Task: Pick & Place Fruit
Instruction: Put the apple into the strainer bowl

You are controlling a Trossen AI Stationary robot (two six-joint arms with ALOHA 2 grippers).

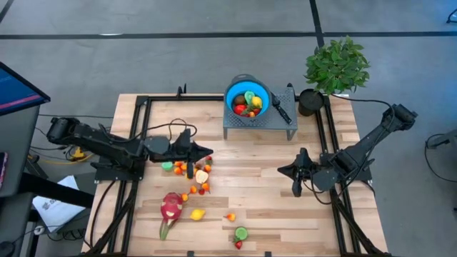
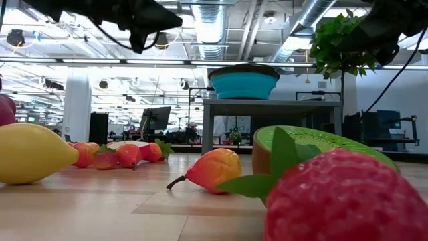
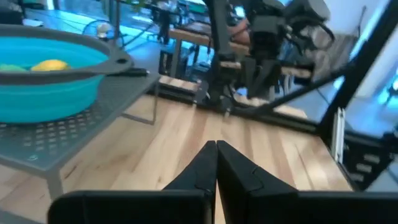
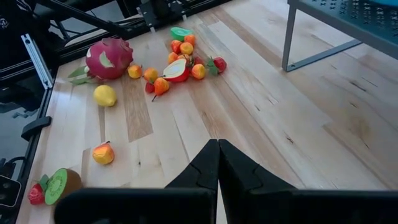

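Small toy fruits lie clustered (image 1: 196, 178) on the wooden table's left half, with a pink dragon fruit (image 1: 171, 207), a lemon (image 1: 198, 213), a peach (image 1: 230, 216), a kiwi half (image 1: 241, 233) and a strawberry (image 1: 238, 245) nearer the front edge. More fruit sits in a blue bowl (image 1: 248, 98) on a grey perforated stand (image 1: 260, 123). My left gripper (image 1: 208, 152) hovers shut and empty above the cluster's far side, pointing right. My right gripper (image 1: 281, 170) hangs shut and empty over bare wood at the right, pointing toward the fruits (image 4: 177, 59).
A black-handled knife (image 1: 280, 108) lies on the stand beside the bowl. A potted plant (image 1: 335, 66) stands at the far right corner. Black frame rails (image 1: 328, 143) run along the table's sides. Bare wood lies between the two grippers in front of the stand.
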